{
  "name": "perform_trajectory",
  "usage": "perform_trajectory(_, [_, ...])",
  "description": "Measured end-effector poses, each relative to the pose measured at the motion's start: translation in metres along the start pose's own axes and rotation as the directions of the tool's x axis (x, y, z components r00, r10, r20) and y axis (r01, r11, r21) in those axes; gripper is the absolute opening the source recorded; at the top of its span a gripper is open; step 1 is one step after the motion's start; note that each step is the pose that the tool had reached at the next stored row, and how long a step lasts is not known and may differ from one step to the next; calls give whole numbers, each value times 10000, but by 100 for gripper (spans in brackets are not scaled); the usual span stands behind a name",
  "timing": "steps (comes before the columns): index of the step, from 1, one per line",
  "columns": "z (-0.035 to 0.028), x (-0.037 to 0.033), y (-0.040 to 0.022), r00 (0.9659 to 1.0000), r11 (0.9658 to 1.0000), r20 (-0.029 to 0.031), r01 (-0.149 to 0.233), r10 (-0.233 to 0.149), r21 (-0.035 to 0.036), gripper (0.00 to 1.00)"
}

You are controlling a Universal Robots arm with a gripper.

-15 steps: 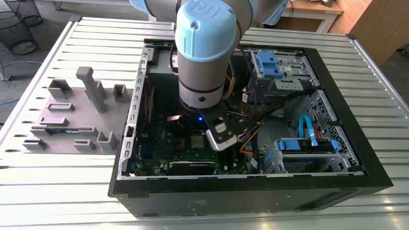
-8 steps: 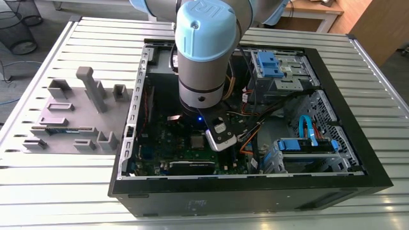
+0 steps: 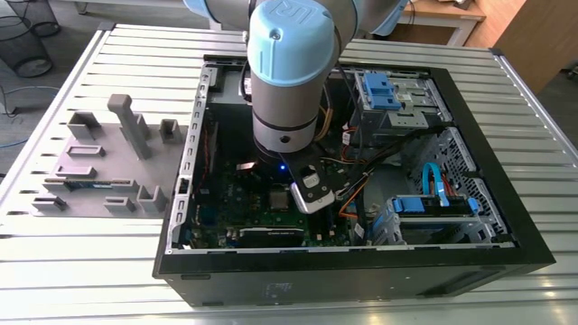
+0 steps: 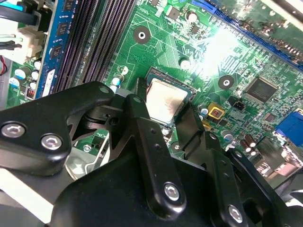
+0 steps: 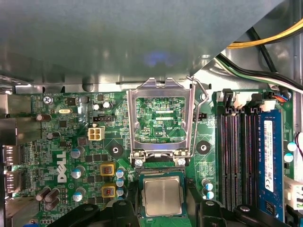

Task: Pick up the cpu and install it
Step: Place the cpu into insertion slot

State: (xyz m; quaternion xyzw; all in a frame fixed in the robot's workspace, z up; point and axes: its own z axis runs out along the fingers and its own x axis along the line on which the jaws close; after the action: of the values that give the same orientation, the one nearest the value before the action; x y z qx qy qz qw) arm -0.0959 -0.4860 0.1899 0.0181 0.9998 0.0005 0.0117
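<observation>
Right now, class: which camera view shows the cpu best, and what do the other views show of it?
The first wrist view: the cpu faces the camera squarely, its silver top unobstructed. The second wrist view shows it tilted, partly behind the pincer. In the exterior view the arm stands over that spot.

Silver cpu (image 5: 162,197), green motherboard (image 5: 71,130)

The cpu (image 5: 162,196), a flat square chip with silver top and pale rim, is being observed lying level, face up, in the socket (image 5: 161,172) of the green motherboard (image 5: 71,142).
</observation>
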Motion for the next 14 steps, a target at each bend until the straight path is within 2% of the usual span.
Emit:
perform_trajectory(11, [-15, -18, -11, 10000, 9999, -4, -65, 65, 107, 49])
perform_trajectory(14, [-15, -24, -12, 10000, 9999, -3, -75, 75, 114, 49])
